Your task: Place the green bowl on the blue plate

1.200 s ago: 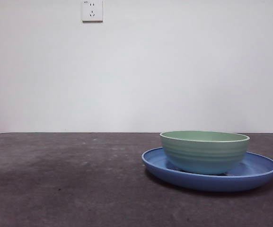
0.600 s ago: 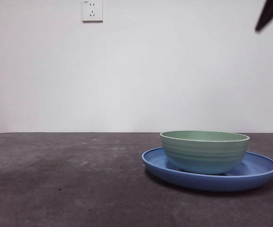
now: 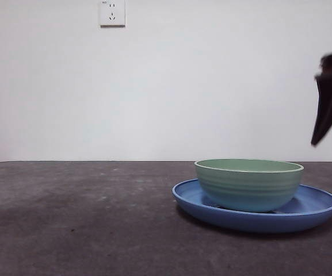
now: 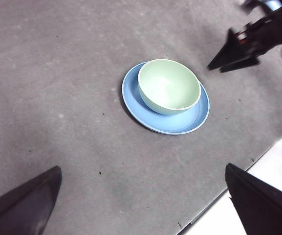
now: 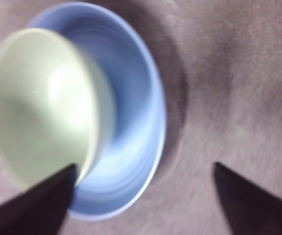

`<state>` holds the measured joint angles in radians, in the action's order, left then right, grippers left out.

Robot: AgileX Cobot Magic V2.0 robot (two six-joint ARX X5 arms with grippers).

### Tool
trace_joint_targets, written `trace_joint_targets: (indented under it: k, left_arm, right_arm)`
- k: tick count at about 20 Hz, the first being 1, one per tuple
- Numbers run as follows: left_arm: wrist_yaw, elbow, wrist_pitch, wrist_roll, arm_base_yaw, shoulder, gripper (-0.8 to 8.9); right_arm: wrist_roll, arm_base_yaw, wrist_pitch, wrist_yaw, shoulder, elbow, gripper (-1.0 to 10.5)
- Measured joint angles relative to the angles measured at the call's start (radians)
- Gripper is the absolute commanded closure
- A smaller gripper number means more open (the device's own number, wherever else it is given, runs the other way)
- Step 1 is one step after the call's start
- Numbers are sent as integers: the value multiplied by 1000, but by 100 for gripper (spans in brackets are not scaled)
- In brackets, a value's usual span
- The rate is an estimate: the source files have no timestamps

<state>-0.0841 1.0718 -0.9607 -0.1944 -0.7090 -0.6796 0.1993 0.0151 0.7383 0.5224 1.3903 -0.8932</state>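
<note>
- The bowl (image 3: 249,184) sits upright inside the plate (image 3: 314,210), off-centre toward one side of it; in the left wrist view the bowl (image 4: 169,86) covers much of the plate (image 4: 189,120) and leaves a wider blue crescent on one side.
- The bowl is empty: its pale interior (image 5: 38,103) shows nothing in it, and nothing else lies on the plate (image 5: 136,122).
- The bowl is round, mint-green, with faint horizontal ridges on its outer wall and a lighter rim; the plate is wide, shallow and glossy blue with a raised rim.
- Both rest on a dark grey, matte, slightly speckled surface (image 3: 73,218); a white wall behind carries a socket (image 3: 112,12).
- The right hand (image 4: 214,67) hangs above the surface just beside the plate, touching neither dish; its jaws are spread and hold nothing. In the right wrist view (image 5: 143,169) the picture is blurred, so how near the bowl's rim it hangs is hard to judge.
- In the front view it shows as a dark tip (image 3: 328,98) at the right edge, above the dishes.
- The left hand (image 4: 143,169) is high over the surface, well apart from the dishes, jaws spread wide and empty.
</note>
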Motion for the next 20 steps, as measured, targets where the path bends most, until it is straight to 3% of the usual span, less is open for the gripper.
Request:
trace_joint_targets:
  k: [4, 7, 14, 20]
  left_arm:
    - [0, 0, 0, 0, 0, 0, 219]
    - [0, 0, 0, 0, 0, 0, 219]
    - [0, 0, 0, 0, 0, 0, 219]
    - [0, 0, 0, 0, 0, 0, 219]
  right_arm:
    - [-14, 0, -62, 2, 110, 0, 623]
    - [-17, 1, -107, 59, 166, 0, 630]
    - [-17, 1, -159, 60, 244, 0, 684]
    - [-17, 1, -183, 62, 261, -2, 789]
